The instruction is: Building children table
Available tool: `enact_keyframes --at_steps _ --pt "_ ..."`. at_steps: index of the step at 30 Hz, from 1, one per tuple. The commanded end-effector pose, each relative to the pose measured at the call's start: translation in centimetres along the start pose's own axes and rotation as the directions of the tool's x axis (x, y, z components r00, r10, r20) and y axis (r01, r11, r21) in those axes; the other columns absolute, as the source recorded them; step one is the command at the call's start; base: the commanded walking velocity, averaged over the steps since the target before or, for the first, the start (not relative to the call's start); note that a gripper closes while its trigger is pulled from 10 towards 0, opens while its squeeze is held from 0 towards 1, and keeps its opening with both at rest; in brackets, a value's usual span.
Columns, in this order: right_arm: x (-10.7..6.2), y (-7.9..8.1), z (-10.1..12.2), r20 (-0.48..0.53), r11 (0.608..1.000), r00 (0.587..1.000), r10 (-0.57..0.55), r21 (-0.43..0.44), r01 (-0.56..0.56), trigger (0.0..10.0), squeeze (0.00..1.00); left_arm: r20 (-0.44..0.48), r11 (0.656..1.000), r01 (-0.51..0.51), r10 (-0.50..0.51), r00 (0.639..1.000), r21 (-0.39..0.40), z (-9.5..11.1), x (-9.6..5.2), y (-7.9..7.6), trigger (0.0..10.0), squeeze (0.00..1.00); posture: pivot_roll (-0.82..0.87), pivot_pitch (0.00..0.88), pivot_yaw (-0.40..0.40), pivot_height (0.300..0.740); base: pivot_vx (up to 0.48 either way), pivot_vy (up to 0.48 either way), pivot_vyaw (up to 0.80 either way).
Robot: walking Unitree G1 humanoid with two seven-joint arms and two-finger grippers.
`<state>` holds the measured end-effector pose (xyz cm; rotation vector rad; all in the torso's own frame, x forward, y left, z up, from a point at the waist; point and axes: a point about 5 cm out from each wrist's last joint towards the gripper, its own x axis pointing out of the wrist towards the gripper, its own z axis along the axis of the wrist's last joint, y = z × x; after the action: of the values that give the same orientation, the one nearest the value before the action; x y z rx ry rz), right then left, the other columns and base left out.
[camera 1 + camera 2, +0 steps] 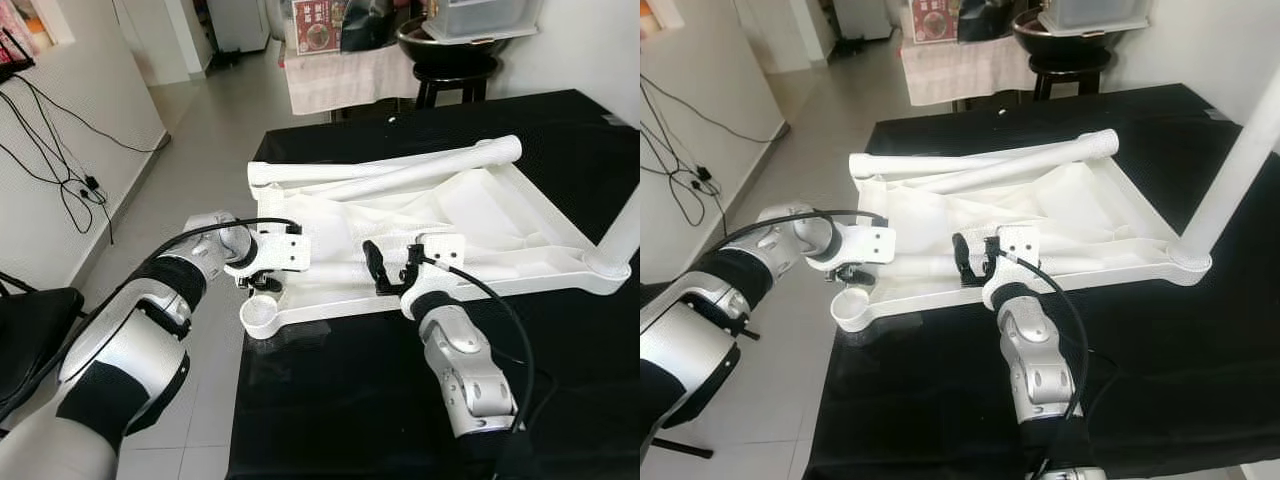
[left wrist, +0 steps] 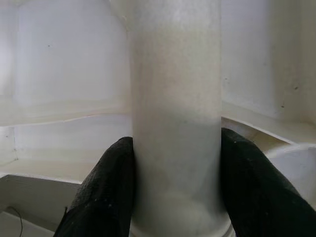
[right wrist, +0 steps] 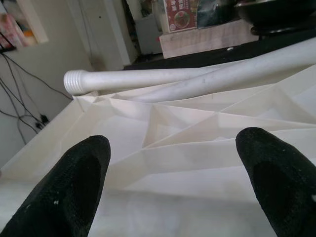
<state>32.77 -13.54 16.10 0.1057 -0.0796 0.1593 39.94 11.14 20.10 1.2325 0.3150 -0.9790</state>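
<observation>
Nearest in the left eye view, the right gripper [image 1: 393, 270] reaches from the near edge of the black table [image 1: 340, 400] to the rim of the upturned white tabletop [image 1: 470, 215], which lies underside up in the middle of that table. The left gripper [image 1: 262, 284] sits at the near left corner, just above the round corner socket [image 1: 262, 316].

In the right eye view, one leg [image 1: 1230, 180] already stands upright in the near right corner, and loose legs [image 1: 1020, 160] lie across the tabletop.

In the left wrist view, the jaws are clamped on a white leg [image 2: 175, 123], one black finger [image 2: 106, 192] on each side.

In the right wrist view, the jaws stand wide apart, holding nothing, above the ribbed underside.

The step in hand looks like fitting this leg. Next it likely needs standing upright over the socket and screwing in.
</observation>
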Motion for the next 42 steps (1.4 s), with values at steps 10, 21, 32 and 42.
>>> enact_keyframes --at_steps 10,21,32,42 --pt "1.0 -0.8 8.1 0.353 0.904 0.922 0.157 0.324 -0.278 10.0 0.00 0.199 0.923 -0.323 0.363 0.910 -0.207 1.4 -4.7 5.7 0.0 0.00 -0.10 0.047 0.090 0.740 0.000 0.000 0.00" --pt "0.7 -1.3 9.9 0.420 0.863 0.848 0.323 0.238 -0.446 10.0 0.00 0.352 0.799 -0.436 0.582 0.733 -0.413 3.1 -6.0 7.2 0.0 0.00 -0.10 0.043 0.077 0.740 0.000 0.000 0.00" --pt "-0.3 -0.1 11.2 0.384 0.712 0.682 0.622 0.086 -0.697 10.0 0.35 0.857 0.892 0.179 0.317 0.407 -0.415 7.6 -10.0 4.6 10.0 0.00 -0.10 0.041 0.070 0.740 0.000 0.000 0.00" --pt "-2.7 1.0 14.7 0.331 0.416 0.364 0.871 -0.101 -0.904 10.0 0.00 0.951 0.851 0.480 0.070 0.301 -0.214 7.3 -11.0 -1.1 10.0 0.00 -0.10 0.030 0.068 0.740 0.000 0.000 0.00"
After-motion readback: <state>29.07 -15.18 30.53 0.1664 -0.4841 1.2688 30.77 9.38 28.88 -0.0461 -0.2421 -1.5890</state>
